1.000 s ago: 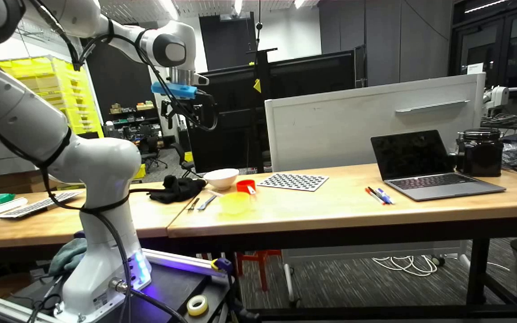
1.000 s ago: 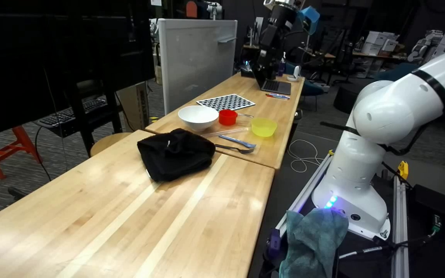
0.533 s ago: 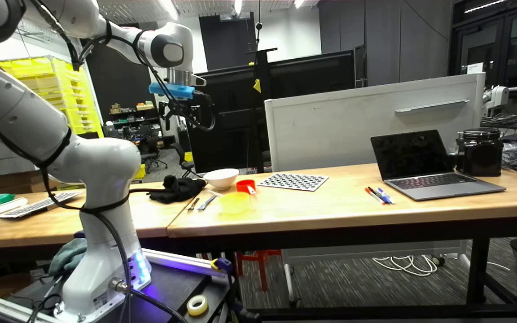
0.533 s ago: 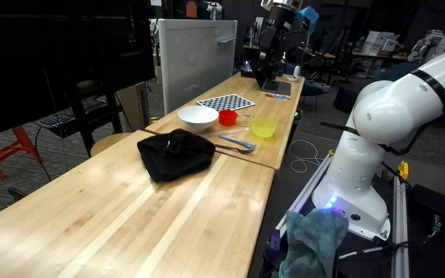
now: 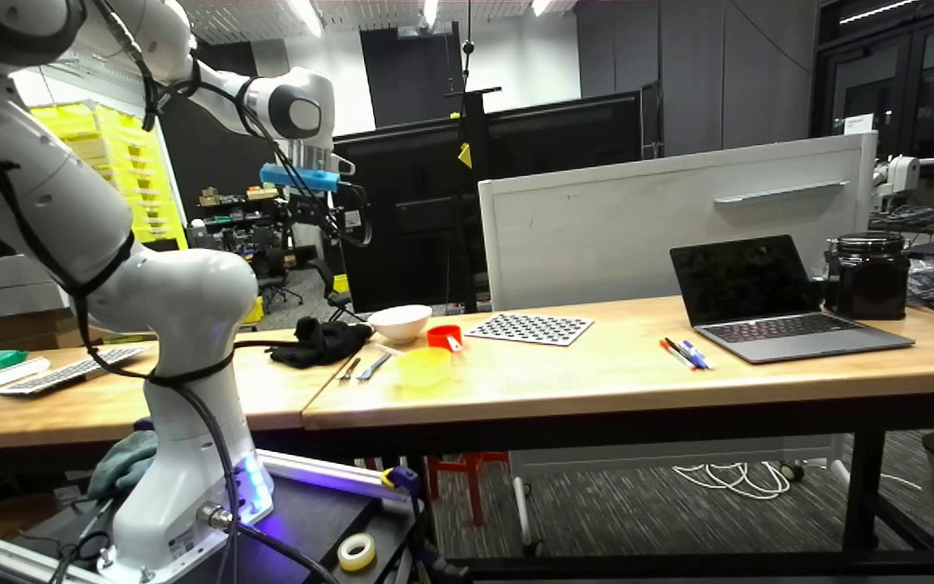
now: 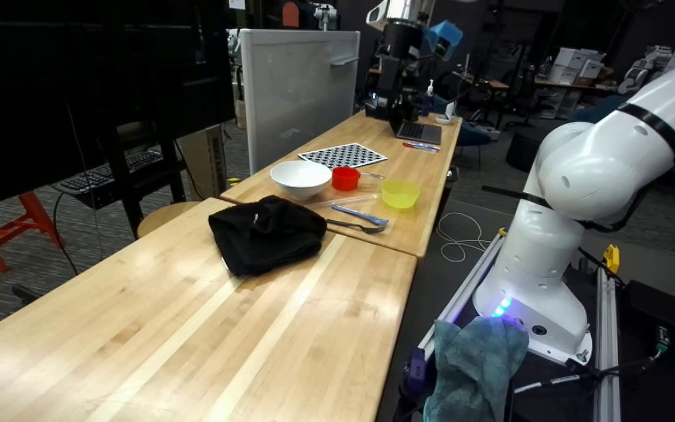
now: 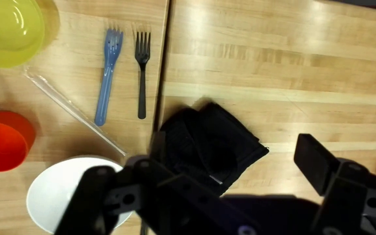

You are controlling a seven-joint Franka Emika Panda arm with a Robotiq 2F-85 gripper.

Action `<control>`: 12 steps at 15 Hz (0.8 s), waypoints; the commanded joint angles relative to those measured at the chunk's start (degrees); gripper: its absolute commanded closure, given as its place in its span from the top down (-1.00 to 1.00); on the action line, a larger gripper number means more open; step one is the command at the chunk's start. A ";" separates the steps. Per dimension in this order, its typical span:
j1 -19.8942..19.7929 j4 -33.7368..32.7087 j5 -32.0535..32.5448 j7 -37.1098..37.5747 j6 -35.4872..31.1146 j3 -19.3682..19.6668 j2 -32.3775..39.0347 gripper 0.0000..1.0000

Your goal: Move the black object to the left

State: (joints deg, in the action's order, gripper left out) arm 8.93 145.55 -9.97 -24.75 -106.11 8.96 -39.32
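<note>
The black object is a crumpled piece of black cloth lying low on the wooden table. It shows in both exterior views (image 5: 317, 342) (image 6: 267, 234) and in the wrist view (image 7: 214, 140), where a small pale tag is on it. My gripper (image 7: 233, 153) is open and empty, with its two fingers wide apart. In the wrist view the cloth appears between the fingers, closer to the left one, which hides part of its edge. In an exterior view the gripper (image 5: 313, 219) hangs well above the cloth, not touching it.
Beside the cloth are a white bowl (image 6: 301, 177), a red cup (image 6: 345, 179), a yellow bowl (image 6: 400, 193), a blue fork (image 7: 108, 78) and a black fork (image 7: 142, 75). Farther off lie a checkered mat (image 5: 530, 328), pens (image 5: 684, 354) and a laptop (image 5: 791, 324). A seam divides the tables.
In an exterior view my arm has moved left and somewhat down, bringing the gripper lower above the cloth. The cloth and the other table items have not moved.
</note>
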 commanded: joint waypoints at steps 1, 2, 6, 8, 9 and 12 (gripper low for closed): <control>1.76 -1.71 -3.13 -2.76 -1.88 -0.81 4.76 1.00; 2.13 -1.84 -3.80 -3.04 -2.48 -1.15 5.79 1.00; 3.27 -2.92 -4.54 -2.61 -3.82 -3.97 10.01 1.00; 3.47 -3.76 -3.63 -1.28 -3.47 -6.18 12.07 1.00; 3.50 -4.22 -3.29 -0.89 -3.27 -7.15 13.09 1.00; 3.89 -5.36 -3.77 -0.87 -3.26 -9.39 16.06 1.00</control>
State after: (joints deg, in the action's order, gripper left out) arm 12.22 142.51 -13.52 -26.27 -109.96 1.25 -26.52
